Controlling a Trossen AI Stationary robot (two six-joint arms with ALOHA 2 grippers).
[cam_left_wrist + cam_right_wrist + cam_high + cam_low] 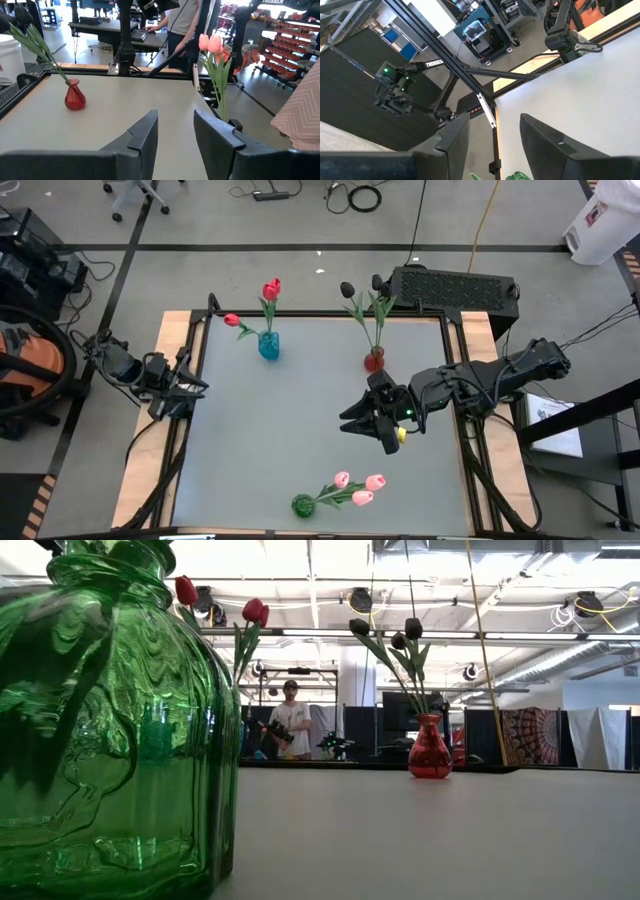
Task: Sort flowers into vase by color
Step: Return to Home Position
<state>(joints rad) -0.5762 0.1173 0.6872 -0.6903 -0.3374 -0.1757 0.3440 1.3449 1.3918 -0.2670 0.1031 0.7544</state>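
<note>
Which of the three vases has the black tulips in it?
The red vase. The blue vase holds red tulips, and the green vase holds pink tulips.

Not much lettering can be read from here. The word "TROSSEN" runs in white capitals along a link of a dark robot arm [434, 63] that stands off the table, out in the room. The same word shows in pale letters on a link of another dark robot arm in front of the red shelving [295, 40], partly cut off. The label on the white bin [600, 220] and the print on the paper sheets [555, 430] beside the table are too small to read.
</note>
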